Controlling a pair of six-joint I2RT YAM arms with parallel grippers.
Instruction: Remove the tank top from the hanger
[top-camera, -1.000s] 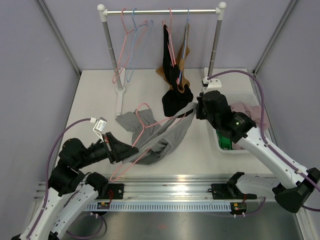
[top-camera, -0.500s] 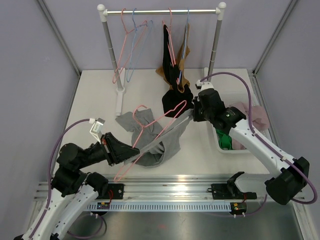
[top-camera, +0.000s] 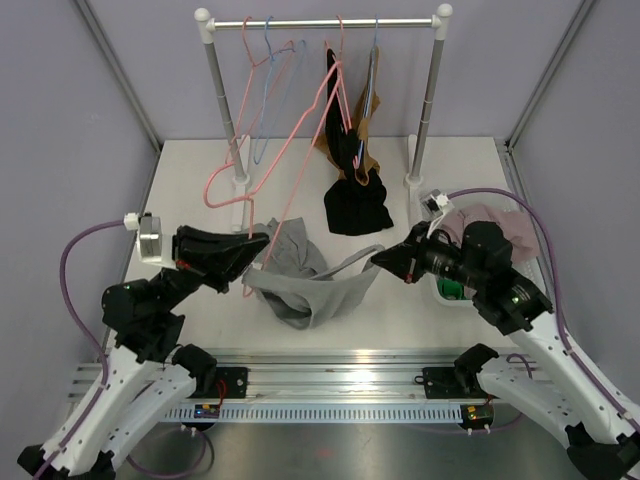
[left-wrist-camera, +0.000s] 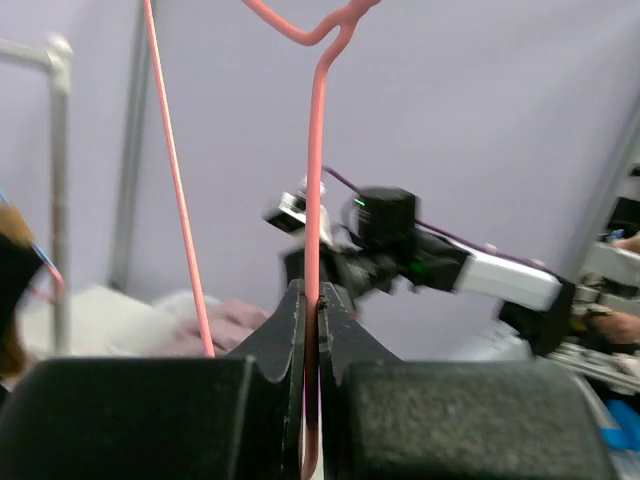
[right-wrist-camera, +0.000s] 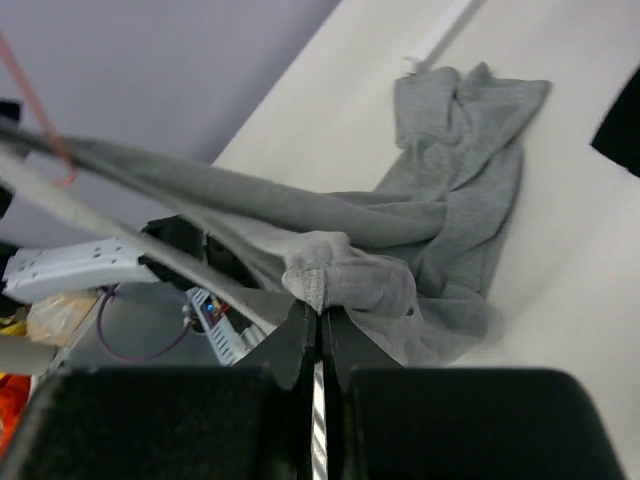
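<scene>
The pink hanger stands tilted up off the table, its wire clamped between the pressed-together fingers of the left gripper. The grey tank top is held partly up off the table, with one strap drawn out to the right. There the right gripper is shut tight on a fold of it. As I see it, the main danger is a snag. With the cloth still caught on the hanger's low end, pulling the arms apart may stretch the cloth or drag the hanger from its grip. The thin wire could also twist between the fingers. The hanger's raised top reaches close to the clothes rack at the far side and could hook the black garment hanging there. The overhead view gives the whole layout, but the fold in the right gripper is too small there to judge. The right wrist view shows the grey hem bunched just at the finger tips, a shallow hold that might slip. The left wrist view shows the wire running straight through the closed fingers, but it shows none of the tank top. The cloth is not yet free of the hanger.
</scene>
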